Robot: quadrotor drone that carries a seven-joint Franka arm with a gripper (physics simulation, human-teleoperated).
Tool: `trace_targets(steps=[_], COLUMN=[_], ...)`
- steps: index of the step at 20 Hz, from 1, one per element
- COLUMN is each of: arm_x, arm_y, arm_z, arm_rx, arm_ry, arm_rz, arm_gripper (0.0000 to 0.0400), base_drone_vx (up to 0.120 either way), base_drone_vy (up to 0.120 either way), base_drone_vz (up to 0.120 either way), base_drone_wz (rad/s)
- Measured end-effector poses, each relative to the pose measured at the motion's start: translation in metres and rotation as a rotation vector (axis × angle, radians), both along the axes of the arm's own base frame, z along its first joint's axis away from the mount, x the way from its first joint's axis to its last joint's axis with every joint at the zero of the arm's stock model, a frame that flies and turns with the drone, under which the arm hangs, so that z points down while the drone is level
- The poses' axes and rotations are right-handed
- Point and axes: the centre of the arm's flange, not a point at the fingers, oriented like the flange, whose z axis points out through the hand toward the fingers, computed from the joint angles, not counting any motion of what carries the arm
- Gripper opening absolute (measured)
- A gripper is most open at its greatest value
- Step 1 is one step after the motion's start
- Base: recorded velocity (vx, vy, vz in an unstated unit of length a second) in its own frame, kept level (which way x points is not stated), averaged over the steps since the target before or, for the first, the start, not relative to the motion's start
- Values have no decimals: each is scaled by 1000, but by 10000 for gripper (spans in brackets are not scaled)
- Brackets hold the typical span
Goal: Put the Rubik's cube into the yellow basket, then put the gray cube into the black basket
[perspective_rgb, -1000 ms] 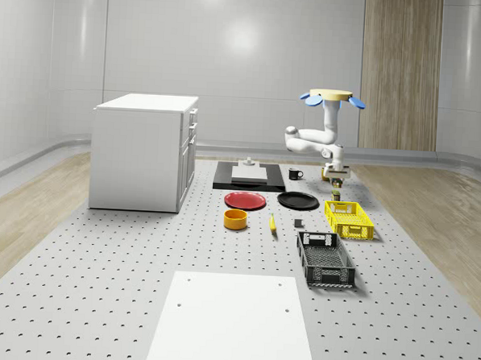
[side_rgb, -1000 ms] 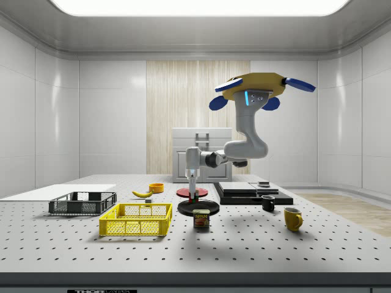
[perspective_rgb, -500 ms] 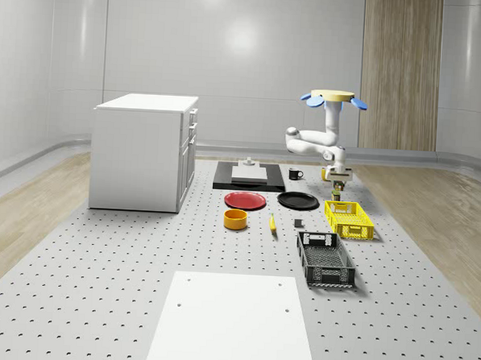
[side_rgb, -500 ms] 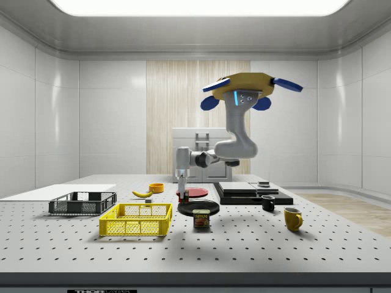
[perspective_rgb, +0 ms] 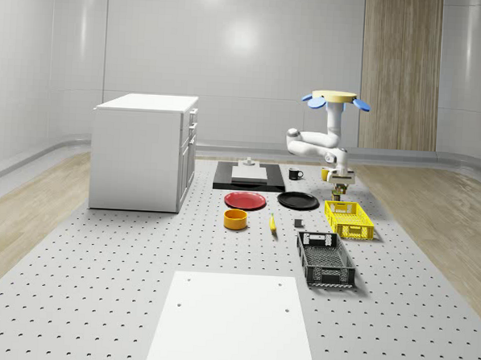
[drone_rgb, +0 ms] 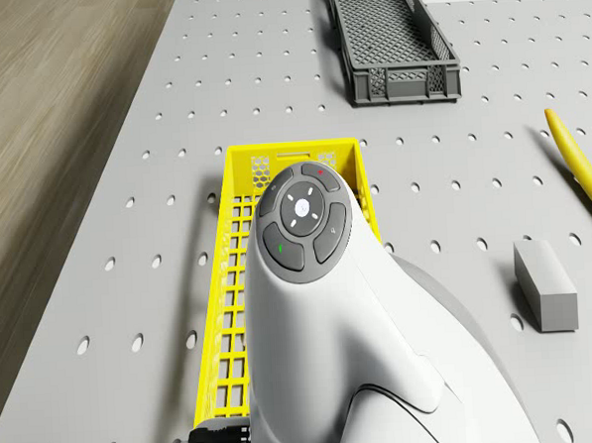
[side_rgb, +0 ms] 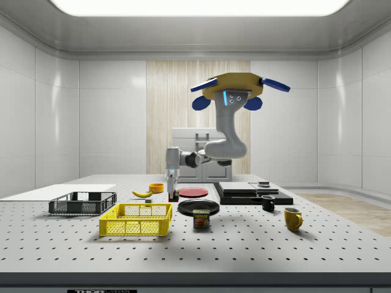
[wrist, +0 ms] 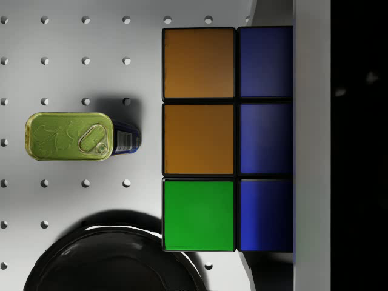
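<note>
Your tool (side_rgb: 171, 181) was clamped on the Rubik's cube (wrist: 227, 139), which sat tight against the finger in the wrist view, with orange, green and blue faces turned to the camera. Below it on the counter (perspective_rgb: 140, 255) lay a tin of canned meat (wrist: 76, 137) and the rim of the black plate (wrist: 115, 257). In the side view the tool hung near the far end of the yellow basket (side_rgb: 137, 220), above its rim rather than inside it; you could not tell from these views whether the cube was fully over the opening. The drone (side_rgb: 231, 90) hovered high above the counter, past the black plate, toward the mugs.

The gray cube (drone_rgb: 545, 284) lay untouched on the counter just beside the yellow basket, with the banana (drone_rgb: 581, 167) past it. The black basket (drone_rgb: 391, 40) stood beyond the yellow one, with nothing visible in it.

By my reading, you were partway through the first half: the Rubik's cube was lifted and carried close but not yet dropped. The release, and then the whole gray cube transfer, remained.
</note>
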Motion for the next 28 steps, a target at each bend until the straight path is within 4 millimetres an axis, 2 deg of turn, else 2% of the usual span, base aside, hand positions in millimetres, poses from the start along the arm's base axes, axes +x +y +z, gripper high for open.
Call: trace_targets(steps=[21, 24, 28], arm_x=[0, 0, 0], arm_y=[0, 0, 0], arm_z=[0, 0, 0], arm_rx=[0, 0, 0], arm_ry=[0, 0, 0], arm_rz=[0, 0, 0], arm_gripper=[325, 325, 325], base_drone_vx=[120, 27, 0], base_drone_vy=[0, 0, 0], base_drone_vz=[0, 0, -110], base_drone_wz=[0, 0, 0])
